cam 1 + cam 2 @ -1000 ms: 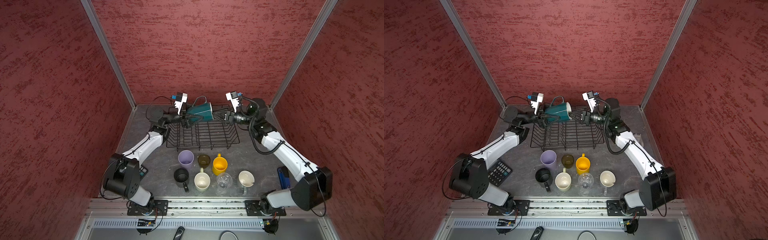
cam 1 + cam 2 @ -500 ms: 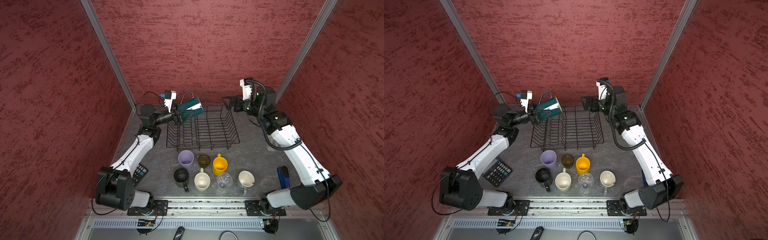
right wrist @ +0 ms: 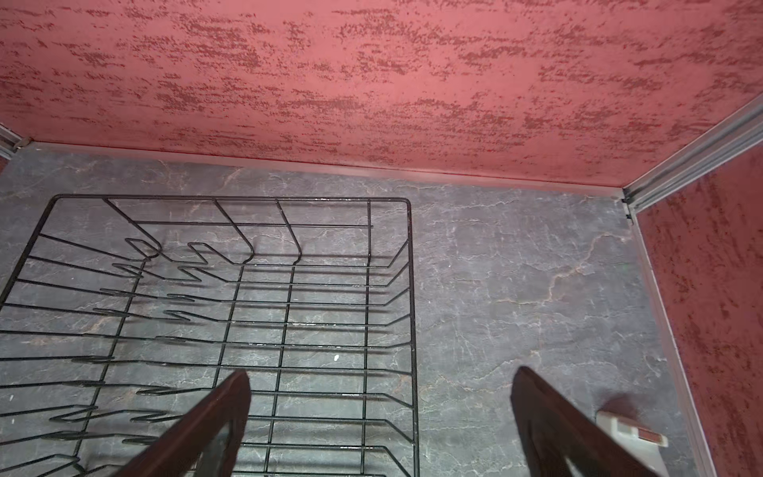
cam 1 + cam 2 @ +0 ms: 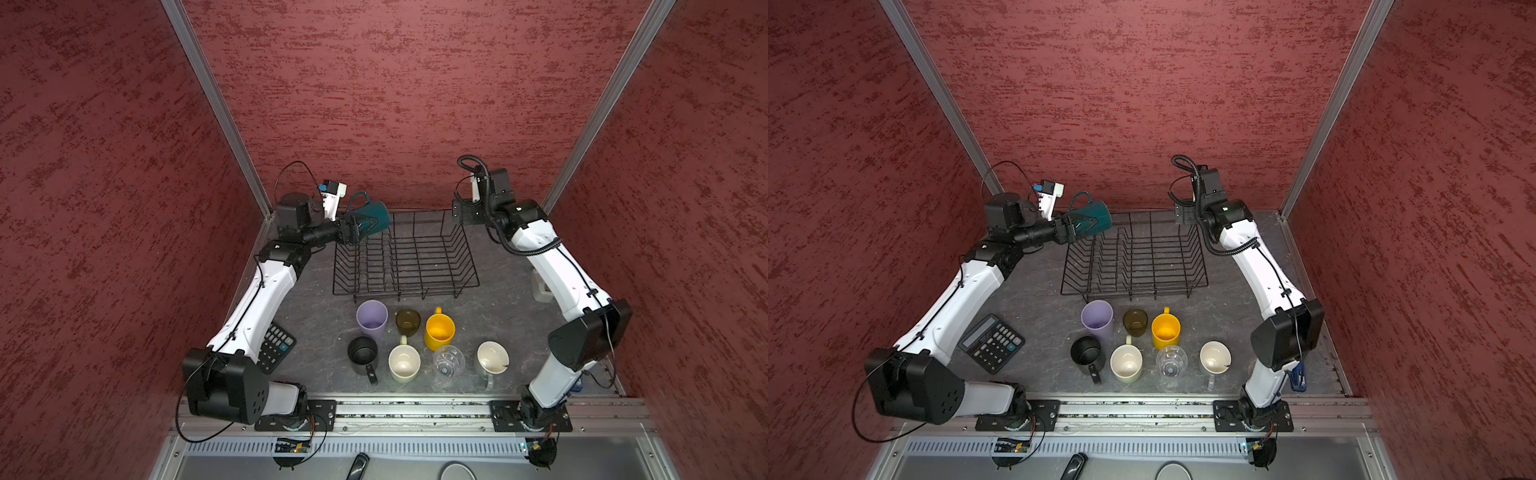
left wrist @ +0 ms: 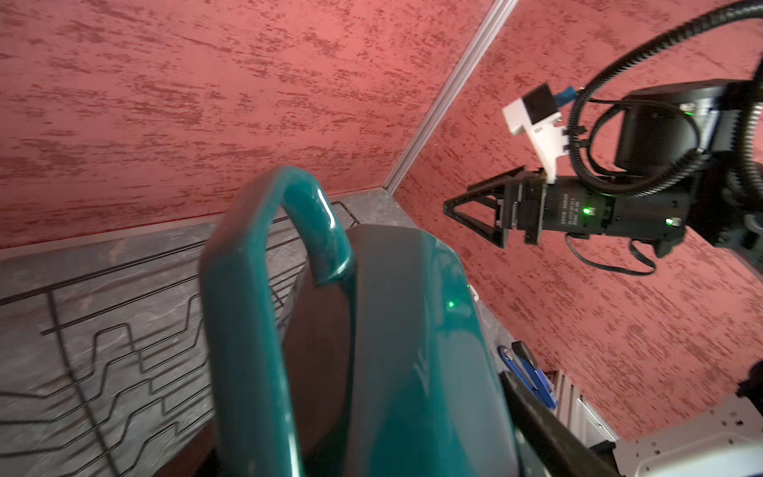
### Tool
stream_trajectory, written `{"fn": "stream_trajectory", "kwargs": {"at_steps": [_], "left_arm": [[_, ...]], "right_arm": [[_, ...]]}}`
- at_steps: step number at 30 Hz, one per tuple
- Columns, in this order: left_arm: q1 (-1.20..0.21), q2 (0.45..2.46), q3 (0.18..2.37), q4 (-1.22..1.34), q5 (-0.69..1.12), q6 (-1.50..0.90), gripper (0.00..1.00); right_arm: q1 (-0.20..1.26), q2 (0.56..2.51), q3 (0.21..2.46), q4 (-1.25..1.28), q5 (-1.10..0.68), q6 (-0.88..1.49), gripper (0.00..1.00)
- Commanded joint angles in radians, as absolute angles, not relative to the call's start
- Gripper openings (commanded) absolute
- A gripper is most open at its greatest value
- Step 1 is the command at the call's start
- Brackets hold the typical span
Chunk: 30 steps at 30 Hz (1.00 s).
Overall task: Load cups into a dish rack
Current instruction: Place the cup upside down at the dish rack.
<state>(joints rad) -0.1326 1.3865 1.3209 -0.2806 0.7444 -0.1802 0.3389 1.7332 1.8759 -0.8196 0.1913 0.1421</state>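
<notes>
My two top views look steeply down from high at the front and share the whole table (image 4: 498,316). The left wrist camera sits close against the teal mug (image 5: 413,351), seemingly rolled sideways. The right wrist camera faces down over the far corner of the dish rack (image 3: 287,324).

White-shelled arms (image 4: 266,291) with black joints, looping black cables (image 4: 505,245) and small green lights (image 5: 586,211).
</notes>
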Motion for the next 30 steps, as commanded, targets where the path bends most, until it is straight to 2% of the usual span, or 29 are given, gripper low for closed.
{"fn": "stream_trajectory", "kwargs": {"at_steps": [1, 11, 30], "left_arm": [[-0.126, 1.418, 1.417, -0.445, 0.676, -0.111, 0.00], [-0.171, 1.611, 1.656, -0.731, 0.510, -0.067, 0.00], [-0.236, 1.936, 2.030, -1.042, 0.178, -0.062, 0.00]], "right_arm": [[0.324, 1.694, 1.858, -0.816, 0.161, 0.155, 0.99], [0.240, 1.633, 1.745, -0.719, -0.057, 0.230, 0.99], [0.170, 1.540, 1.567, -0.605, -0.147, 0.263, 0.99]]}}
